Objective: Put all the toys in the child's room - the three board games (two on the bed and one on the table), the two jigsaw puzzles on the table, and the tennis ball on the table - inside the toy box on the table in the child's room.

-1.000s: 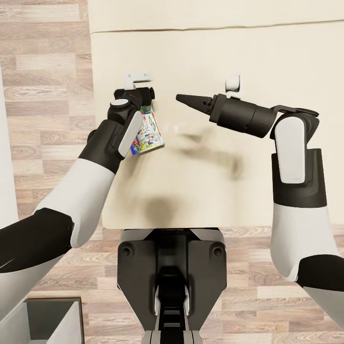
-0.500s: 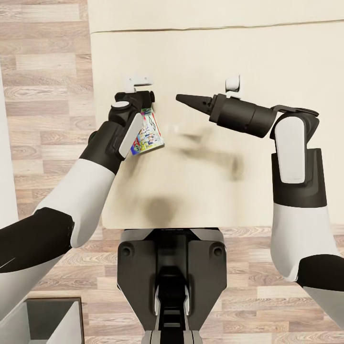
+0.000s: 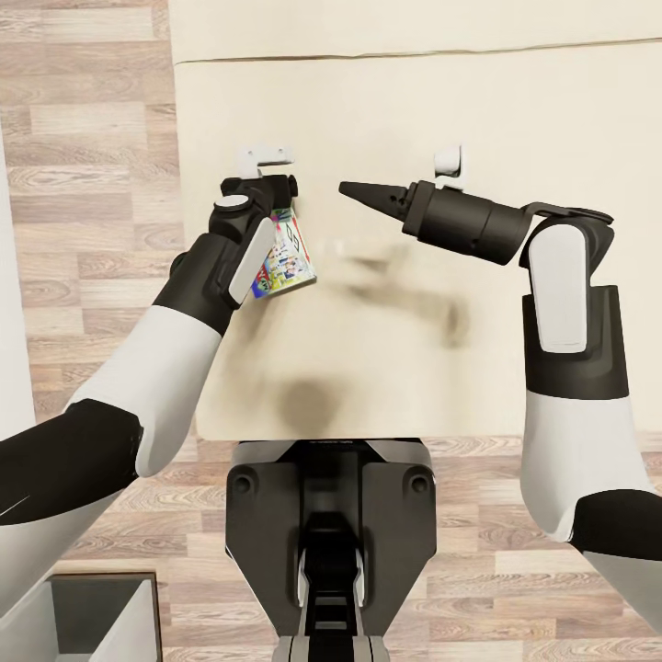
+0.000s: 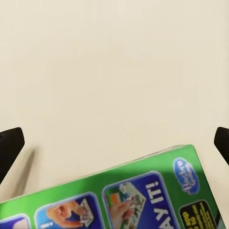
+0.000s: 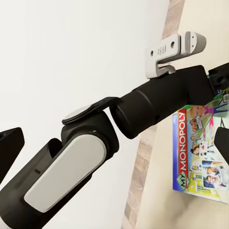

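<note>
We look down from the head camera over a cream mattress (image 3: pixel 395 110) of the bed, with a seam between its two sections running across near the far edge and wood-plank floor (image 3: pixel 83 165) along its left edge. Our left gripper (image 3: pixel 272 197) hangs over the mattress just inside that left edge, and a board game (image 3: pixel 287 257) shows beneath the wrist, tilted, its green border and colourful printed panels peeking out past the forearm. In the right wrist view the same box (image 5: pixel 200 152) reads "MY MONOPOLY" in red down its side and lies by the left gripper's end, not held. In the left wrist view the green-bordered box (image 4: pixel 119 200) lies between the two dark fingertips (image 4: pixel 9 148), which stand wide at either side of the picture; the pads do not press on the box.

Our right gripper (image 3: pixel 354 190) points leftward across the middle of the mattress, its dark fingers wide open but seen edge-on as a single narrow tip with nothing between them, well apart from the game. A grey bin corner (image 3: pixel 92 616) sits on the floor at the near left.
</note>
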Robot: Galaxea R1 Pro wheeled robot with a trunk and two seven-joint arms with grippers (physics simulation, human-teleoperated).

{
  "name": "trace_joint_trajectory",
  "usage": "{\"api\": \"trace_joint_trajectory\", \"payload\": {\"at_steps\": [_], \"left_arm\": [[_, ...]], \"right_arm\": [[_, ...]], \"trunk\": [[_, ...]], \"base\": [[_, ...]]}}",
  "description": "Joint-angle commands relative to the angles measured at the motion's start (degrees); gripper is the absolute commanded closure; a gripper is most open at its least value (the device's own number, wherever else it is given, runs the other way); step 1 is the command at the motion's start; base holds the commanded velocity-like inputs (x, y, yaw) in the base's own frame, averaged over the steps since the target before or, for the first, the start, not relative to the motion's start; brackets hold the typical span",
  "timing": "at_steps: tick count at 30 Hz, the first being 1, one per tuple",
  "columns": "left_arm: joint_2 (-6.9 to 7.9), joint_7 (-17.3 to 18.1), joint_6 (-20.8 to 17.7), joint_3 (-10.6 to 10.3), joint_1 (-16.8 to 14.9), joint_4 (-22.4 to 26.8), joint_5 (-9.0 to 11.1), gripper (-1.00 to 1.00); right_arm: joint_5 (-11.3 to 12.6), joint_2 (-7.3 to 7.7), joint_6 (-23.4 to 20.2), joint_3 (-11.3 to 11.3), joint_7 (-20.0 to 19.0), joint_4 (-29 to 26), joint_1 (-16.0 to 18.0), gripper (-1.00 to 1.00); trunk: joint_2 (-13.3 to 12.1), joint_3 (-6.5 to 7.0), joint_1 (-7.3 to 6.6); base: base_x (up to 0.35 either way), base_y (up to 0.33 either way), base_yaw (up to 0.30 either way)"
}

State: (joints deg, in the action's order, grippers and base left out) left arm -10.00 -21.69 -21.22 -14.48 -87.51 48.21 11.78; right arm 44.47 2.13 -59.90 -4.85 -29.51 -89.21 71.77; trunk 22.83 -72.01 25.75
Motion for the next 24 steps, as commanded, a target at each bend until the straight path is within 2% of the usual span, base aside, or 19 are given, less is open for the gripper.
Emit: {"api": "trace_joint_trajectory", "payload": {"at_steps": [1,24], "left_arm": [[0.00,-0.5,-0.2,-0.1,0.0,0.0,0.5,-1.00],[0.00,-0.5,-0.2,-0.1,0.0,0.1,0.6,-1.00]], "right_arm": [[-0.4,0.04,-0.1,0.0,-0.5,0.0,0.0,-1.00],[-0.5,0.07,-0.1,0.5,-0.4,0.1,-0.1,-1.00]], "trunk": [[0.1,-0.06,0.04],[0.1,-0.06,0.04]], "base": [[0.000,0.000,0.000],[-0.022,0.000,0.000]]}}
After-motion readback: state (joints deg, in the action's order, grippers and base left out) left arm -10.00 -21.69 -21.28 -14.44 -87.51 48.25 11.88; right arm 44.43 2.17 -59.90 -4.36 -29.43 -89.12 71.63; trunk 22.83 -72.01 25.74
